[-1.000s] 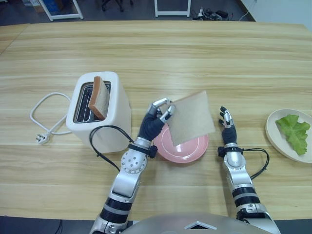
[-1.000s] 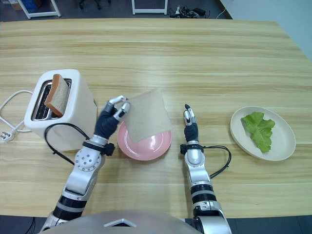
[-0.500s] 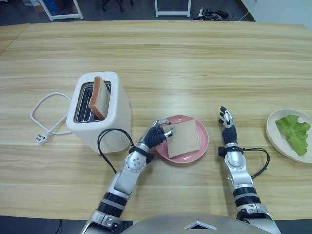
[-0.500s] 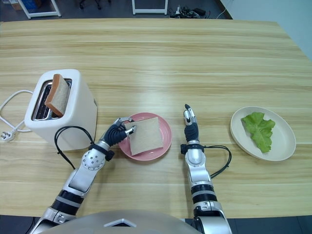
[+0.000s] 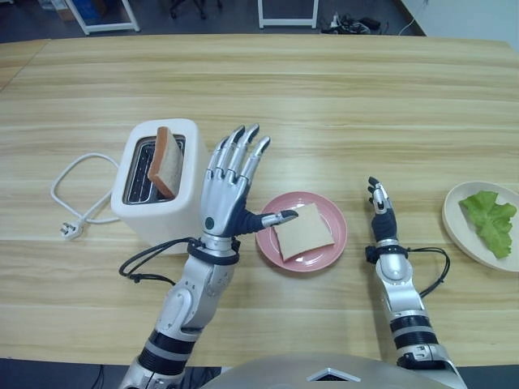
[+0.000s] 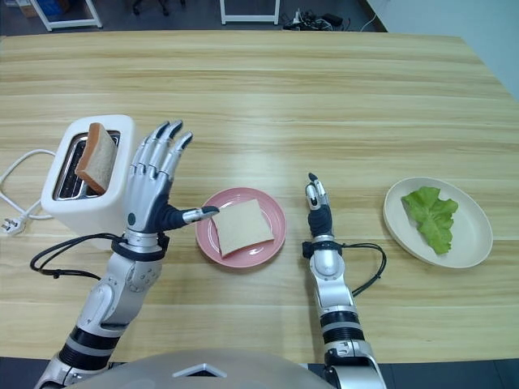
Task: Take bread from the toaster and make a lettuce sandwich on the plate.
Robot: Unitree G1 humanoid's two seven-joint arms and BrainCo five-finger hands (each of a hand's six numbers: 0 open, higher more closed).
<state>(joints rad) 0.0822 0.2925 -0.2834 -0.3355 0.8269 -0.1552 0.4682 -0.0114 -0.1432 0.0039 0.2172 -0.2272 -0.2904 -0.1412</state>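
The left hand (image 5: 227, 190) is raised above the table (image 5: 340, 105), fingers straight and fanned apart, holding nothing. Its thumb sticks out sideways to the robot's right, the tip reaching over the near rim of the pink plate (image 5: 304, 197). I cannot tell if it touches anything there. A bread slice (image 5: 303, 232) lies flat on that plate, just beyond the thumb tip. Directly to the left of this hand, partly behind it, stands the white toaster (image 5: 158, 219) with a second slice (image 5: 166, 162) upright in its slot, leaning a little. The toaster's white cord (image 5: 69, 182) trails off farther left.

The right hand (image 5: 379, 215) is low, on the other side of the pink plate from the left hand. Its fingers are straight and close together, pointing away from the robot, empty. Well out to its right, a leaf of lettuce (image 5: 489, 219) lies on a beige plate (image 5: 454, 231).
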